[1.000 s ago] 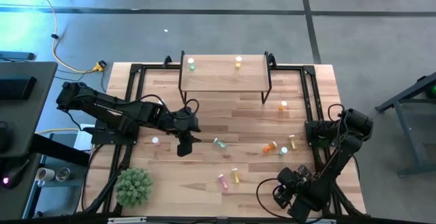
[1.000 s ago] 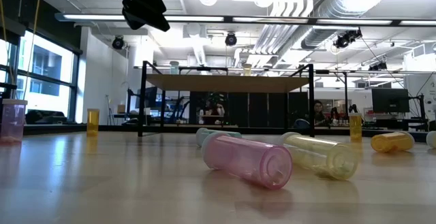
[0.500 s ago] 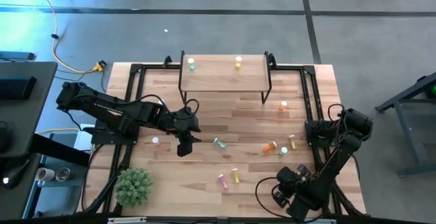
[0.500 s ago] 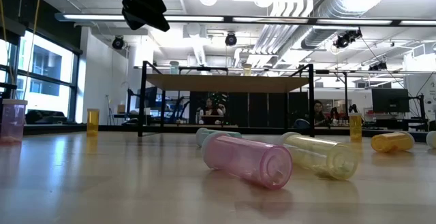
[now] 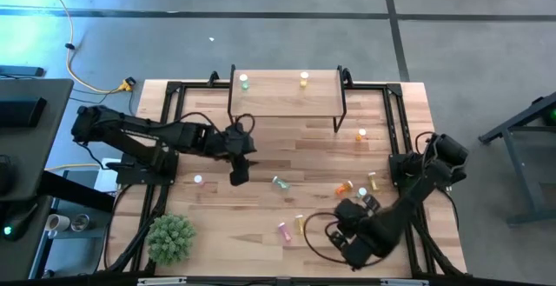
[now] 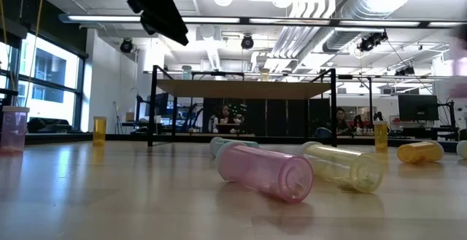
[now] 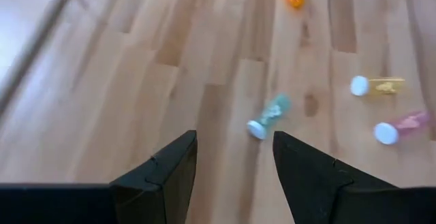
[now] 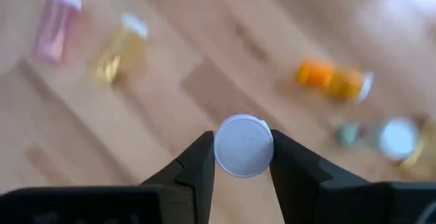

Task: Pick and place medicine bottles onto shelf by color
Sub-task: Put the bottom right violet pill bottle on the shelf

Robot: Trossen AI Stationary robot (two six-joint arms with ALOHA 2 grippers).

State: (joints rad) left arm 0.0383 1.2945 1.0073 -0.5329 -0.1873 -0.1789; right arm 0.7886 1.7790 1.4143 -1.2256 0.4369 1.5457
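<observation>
Wooden tabletop [image 5: 261,147] with scattered medicine bottles and a shelf [image 5: 287,95] at its far edge.
The left hand [image 5: 239,171] hovers part open to the left of a lying green bottle [image 7: 268,115]; pink bottle [image 5: 284,230] and yellow bottle [image 5: 300,223] lie mid-table; the right hand [image 8: 243,163] pinches a white-capped bottle [image 8: 243,146].

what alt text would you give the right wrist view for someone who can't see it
The right gripper holds a white-capped bottle between its two dark fingers above the wooden table. Blurred below lie a pink bottle, a yellow bottle, an orange bottle and a green bottle.
</observation>
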